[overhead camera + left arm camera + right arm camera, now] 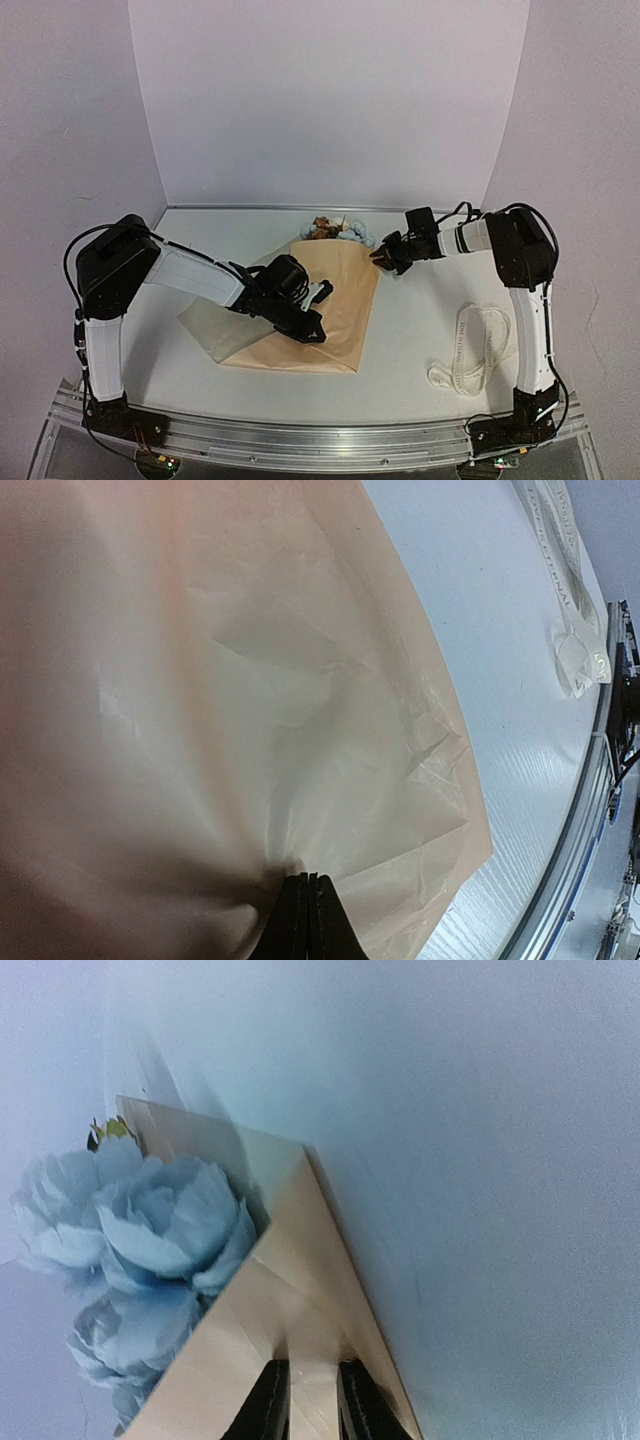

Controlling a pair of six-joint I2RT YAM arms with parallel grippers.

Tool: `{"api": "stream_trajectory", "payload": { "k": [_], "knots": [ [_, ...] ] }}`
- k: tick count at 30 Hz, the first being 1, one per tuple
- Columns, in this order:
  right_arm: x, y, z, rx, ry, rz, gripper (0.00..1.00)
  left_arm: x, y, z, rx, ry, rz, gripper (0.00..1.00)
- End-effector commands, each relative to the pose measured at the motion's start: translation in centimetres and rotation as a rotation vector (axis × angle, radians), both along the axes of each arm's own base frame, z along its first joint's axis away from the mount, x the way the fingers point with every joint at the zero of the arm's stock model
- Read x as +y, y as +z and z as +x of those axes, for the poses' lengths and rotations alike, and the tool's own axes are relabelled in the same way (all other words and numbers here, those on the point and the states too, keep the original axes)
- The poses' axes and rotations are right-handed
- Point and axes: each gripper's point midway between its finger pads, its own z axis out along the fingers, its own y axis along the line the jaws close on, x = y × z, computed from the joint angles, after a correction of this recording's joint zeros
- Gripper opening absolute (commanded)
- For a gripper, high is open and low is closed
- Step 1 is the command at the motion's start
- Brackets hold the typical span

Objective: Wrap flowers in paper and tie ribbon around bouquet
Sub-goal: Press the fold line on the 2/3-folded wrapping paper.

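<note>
The peach-tan paper (335,300) lies folded over the flowers (335,230), whose blue and brown blooms stick out at its far end. My left gripper (312,330) sits low on the paper's near half. In the left wrist view it (305,878) is shut, pinching a pucker of paper (250,680). My right gripper (383,260) is at the paper's far right corner. Its fingers (268,1395) stand a little apart with a fold of paper (300,1290) between them, beside the blue blooms (150,1220). The ribbon (478,350) lies loose at the right.
A white backdrop wall rises just behind the flowers. The ribbon (572,590) runs near the table's metal front rail (320,435). The right arm's upright link (530,330) stands beside the ribbon.
</note>
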Motion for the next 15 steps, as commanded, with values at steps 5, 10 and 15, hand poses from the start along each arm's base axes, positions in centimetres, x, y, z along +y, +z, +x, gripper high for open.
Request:
{"api": "stream_trajectory", "payload": {
  "k": [5, 10, 15],
  "knots": [
    [-3.3, -1.1, 3.7, 0.079, -0.068, -0.006, 0.21, 2.8, -3.7, -1.8, 0.079, -0.004, 0.159, 0.03],
    [-2.8, 5.0, 2.2, 0.015, 0.049, -0.014, 0.26, 2.4, -2.2, -0.7, 0.048, 0.019, 0.133, 0.07],
    [-2.6, 10.0, -2.2, -0.041, 0.148, -0.023, 0.32, 1.4, 0.6, 0.3, 0.003, 0.04, 0.079, 0.16]
  ]
}}
